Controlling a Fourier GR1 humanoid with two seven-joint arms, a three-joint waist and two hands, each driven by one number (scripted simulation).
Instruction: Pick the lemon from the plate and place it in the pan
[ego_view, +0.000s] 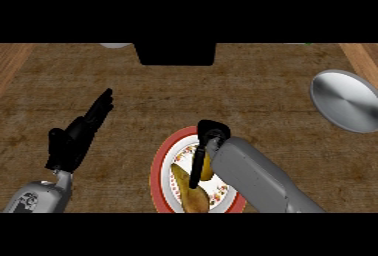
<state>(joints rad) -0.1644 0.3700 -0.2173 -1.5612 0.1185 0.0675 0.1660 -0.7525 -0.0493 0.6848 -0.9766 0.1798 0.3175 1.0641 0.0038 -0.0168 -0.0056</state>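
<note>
A red-rimmed white plate (164, 159) lies at the lower middle of the counter. On it I see a bright yellow lemon (209, 168) and, nearer to me, a duller yellow-brown piece of food (189, 194). My right hand (210, 132) is bent down over the plate, its fingers (198, 169) curled back round the lemon's left side; the forearm hides the lemon's right side. The round grey metal pan (344, 101) sits at the right edge, well apart from the plate. At the left, off the plate, my left hand (74, 141) rests open with its fingers straight.
A black block (177, 53) stands at the counter's far middle edge. A pale round thing (114, 45) peeks in beside it at the top left. Brown countertop (258, 95) stretches between the plate and the pan.
</note>
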